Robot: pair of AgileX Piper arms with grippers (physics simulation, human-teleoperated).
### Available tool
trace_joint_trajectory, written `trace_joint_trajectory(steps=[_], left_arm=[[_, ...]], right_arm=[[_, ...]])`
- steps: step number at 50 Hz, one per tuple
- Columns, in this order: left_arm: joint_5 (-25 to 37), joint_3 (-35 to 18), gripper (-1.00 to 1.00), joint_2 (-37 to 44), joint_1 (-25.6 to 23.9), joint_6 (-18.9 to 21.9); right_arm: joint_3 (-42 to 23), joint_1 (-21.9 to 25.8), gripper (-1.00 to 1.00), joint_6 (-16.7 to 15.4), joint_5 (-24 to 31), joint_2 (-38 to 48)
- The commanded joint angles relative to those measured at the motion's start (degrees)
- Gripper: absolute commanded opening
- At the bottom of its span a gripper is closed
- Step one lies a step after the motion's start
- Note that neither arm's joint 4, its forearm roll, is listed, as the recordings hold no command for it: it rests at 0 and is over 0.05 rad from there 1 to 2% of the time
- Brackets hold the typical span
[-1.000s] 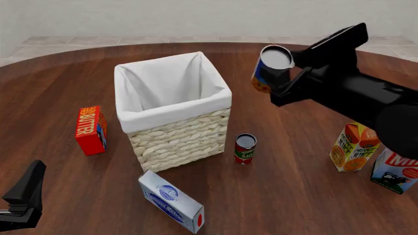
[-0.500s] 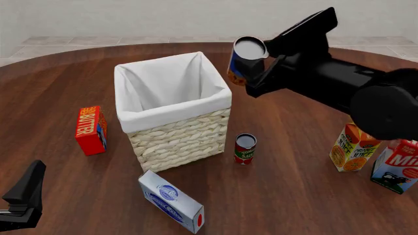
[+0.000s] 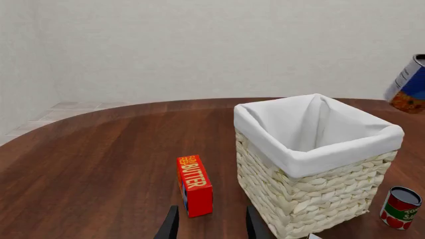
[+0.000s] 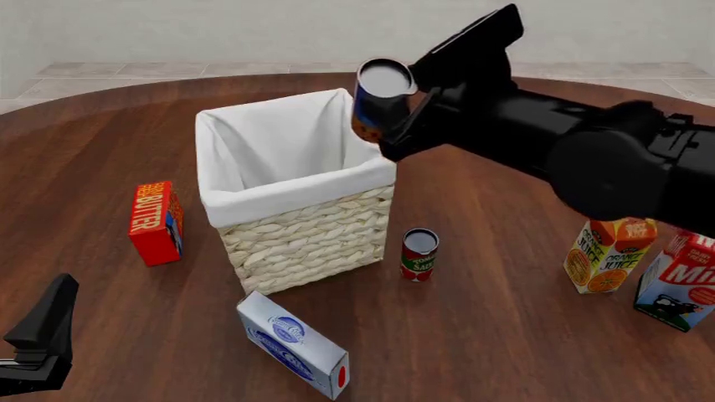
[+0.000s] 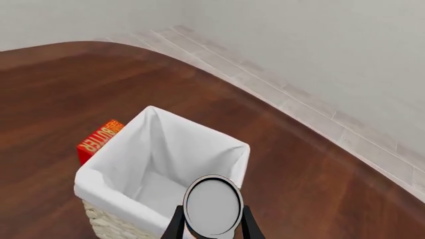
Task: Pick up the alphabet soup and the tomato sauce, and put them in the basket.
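Note:
My right gripper [image 4: 393, 105] is shut on the alphabet soup [image 4: 379, 99], a blue-labelled can with a silver top [image 5: 212, 205], held in the air above the right rim of the basket [image 4: 293, 186]. The can also shows at the edge of the left wrist view as the alphabet soup [image 3: 408, 85]. The cream wicker basket [image 3: 312, 164] has a white liner [image 5: 159, 164]. The tomato sauce [image 4: 419, 254], a slim red and green can, stands upright on the table right of the basket, also seen as the tomato sauce [image 3: 400, 207]. My left gripper [image 3: 210, 224] stays low at the near left, its fingers apart and holding nothing.
A red butter box [image 4: 156, 223] stands left of the basket. A white and blue carton [image 4: 293, 344] lies in front of it. An orange juice carton [image 4: 604, 254] and a milk carton [image 4: 678, 280] stand at the right edge.
My right arm has carried the alphabet soup leftwards, from right of the basket to above its right rim. The left arm has not moved.

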Motion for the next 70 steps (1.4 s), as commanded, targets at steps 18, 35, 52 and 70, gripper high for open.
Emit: trace_joint_trajectory(steps=[18,35,52,70], left_arm=[[-0.05,-0.01,1.00,-0.13,-0.02,0.31],[0.00,0.00,1.00,0.02,0.00,-0.04],[0.00,0.00,1.00,0.02,0.00,-0.04],[0.00,0.00,1.00,0.02,0.00,-0.04]], right_arm=[[-5.29,2.88,-1.00,1.62,-2.08,7.30],[-7.85,3.53,-1.00,1.91,-2.63,11.64],[-12.48,3.02,-1.00,1.45,-0.98,15.52],[-15.66,2.35,-1.00,1.89,-1.16,20.25]])
